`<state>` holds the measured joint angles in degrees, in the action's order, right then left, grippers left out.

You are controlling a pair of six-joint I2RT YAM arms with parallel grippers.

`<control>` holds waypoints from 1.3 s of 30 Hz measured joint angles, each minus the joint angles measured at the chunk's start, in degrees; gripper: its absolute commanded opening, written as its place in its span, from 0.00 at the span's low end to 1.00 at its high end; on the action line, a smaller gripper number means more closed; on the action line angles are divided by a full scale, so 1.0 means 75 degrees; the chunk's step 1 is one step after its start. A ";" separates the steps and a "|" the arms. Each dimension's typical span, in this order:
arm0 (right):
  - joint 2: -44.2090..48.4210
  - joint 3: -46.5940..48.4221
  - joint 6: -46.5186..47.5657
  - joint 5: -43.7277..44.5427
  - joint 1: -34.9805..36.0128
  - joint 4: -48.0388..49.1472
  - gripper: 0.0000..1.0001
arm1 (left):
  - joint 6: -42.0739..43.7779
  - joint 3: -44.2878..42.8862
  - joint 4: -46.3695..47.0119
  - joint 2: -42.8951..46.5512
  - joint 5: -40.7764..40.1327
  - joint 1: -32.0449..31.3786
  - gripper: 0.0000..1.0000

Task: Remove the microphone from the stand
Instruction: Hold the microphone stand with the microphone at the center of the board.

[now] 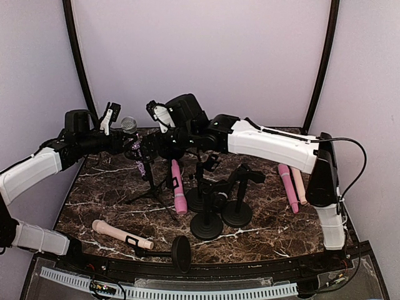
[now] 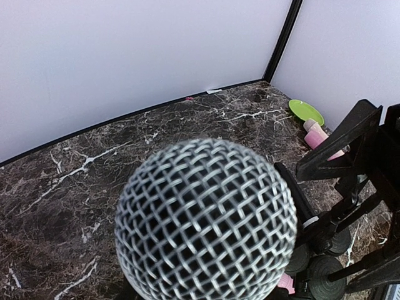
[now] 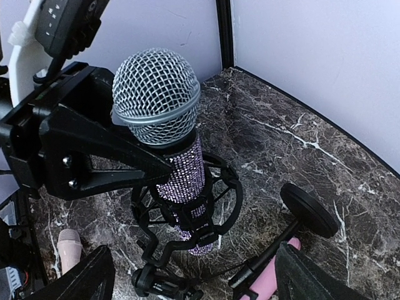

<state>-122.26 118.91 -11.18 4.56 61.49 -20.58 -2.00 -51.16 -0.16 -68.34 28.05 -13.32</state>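
Observation:
The microphone has a silver mesh head [image 3: 156, 94] and a purple glitter body [image 3: 184, 181]. It stands upright in the black shock mount [image 3: 226, 199] of a tripod stand [image 1: 150, 187]. My left gripper [image 1: 128, 144] is shut on the body just below the head; one of its black fingers [image 3: 112, 159] shows in the right wrist view. The mesh head [image 2: 206, 219] fills the left wrist view and hides the left fingers. My right gripper [image 3: 194, 284] is open, just to the right of the mount, touching nothing.
Pink microphones [image 1: 179, 187] [image 1: 287, 184] and peach ones [image 1: 119, 234] [image 1: 299, 184] lie on the marble table. Black round-base stands [image 1: 206, 225] [image 1: 237, 212] stand mid-table. A black disc on a rod [image 1: 181, 253] lies at the front. A green plate [image 2: 306, 111] sits near the wall.

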 measured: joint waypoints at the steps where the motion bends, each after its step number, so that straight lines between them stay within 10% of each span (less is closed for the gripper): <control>1: -0.0102 0.0087 -0.0003 -0.0006 0.0000 -0.0023 0.88 | 0.0009 0.0000 0.0000 0.0000 0.0000 -0.0012 0.00; 39: -0.0723 0.0289 -0.0239 -0.0434 0.0082 -0.0393 0.69 | 0.0615 -0.0163 -0.0166 0.0128 0.0527 -0.0047 0.00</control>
<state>-127.68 121.08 -12.97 1.30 62.11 -23.53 2.61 -52.38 -1.41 -67.37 32.01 -13.67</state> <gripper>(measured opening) 0.692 0.394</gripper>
